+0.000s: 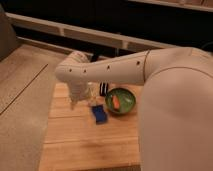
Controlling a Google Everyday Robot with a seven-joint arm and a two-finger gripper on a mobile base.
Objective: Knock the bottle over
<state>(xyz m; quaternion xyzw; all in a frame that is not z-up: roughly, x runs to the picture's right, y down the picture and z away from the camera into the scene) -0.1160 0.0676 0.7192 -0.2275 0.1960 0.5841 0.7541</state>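
The bottle [91, 92] is a slim, pale, clear thing standing upright on the wooden table [75, 140], just left of a dark can. My gripper [75, 100] hangs down from the white arm's wrist, close to the bottle's left side. I cannot tell whether it touches the bottle. The arm hides the bottle's top.
A green bowl [121, 103] with an orange piece [115, 101] in it stands right of the bottle. A flat blue block [99, 115] lies in front of the bottle. A dark can [104, 89] stands behind. My white arm [165, 80] fills the right side.
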